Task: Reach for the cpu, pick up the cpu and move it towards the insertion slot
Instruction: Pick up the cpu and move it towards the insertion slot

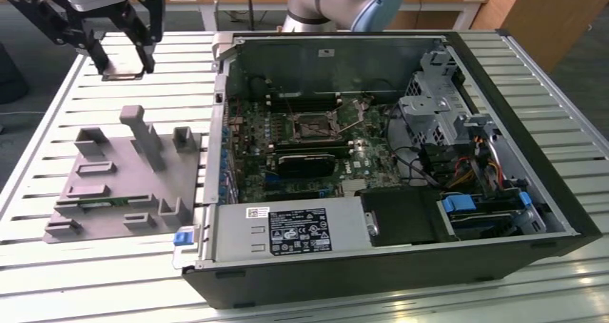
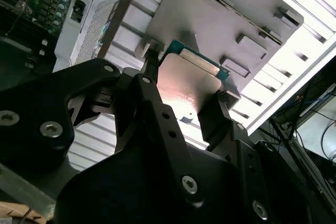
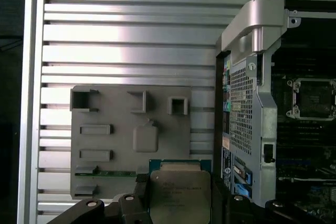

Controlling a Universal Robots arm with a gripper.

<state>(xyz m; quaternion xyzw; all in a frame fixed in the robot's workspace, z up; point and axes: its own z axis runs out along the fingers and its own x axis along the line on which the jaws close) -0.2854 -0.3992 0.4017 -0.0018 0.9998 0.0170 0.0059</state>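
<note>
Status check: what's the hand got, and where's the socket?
Hand shut on the cpu, raised above the grey fixture. Insertion slot sits open on the board inside the case. Side wall of the case between them.

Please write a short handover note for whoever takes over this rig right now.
End effector: shut on the cpu, which sits gripped by its edges between the fingers in both wrist views.
Position: in the exterior view the end effector is raised above the slatted table, beyond the grey fixture, on the exterior view's left of the open computer case.
Insertion slot: on the board inside the case, open, nothing in it.
Done: cpu picked up.
Left: carrying it across to the slot.
</note>
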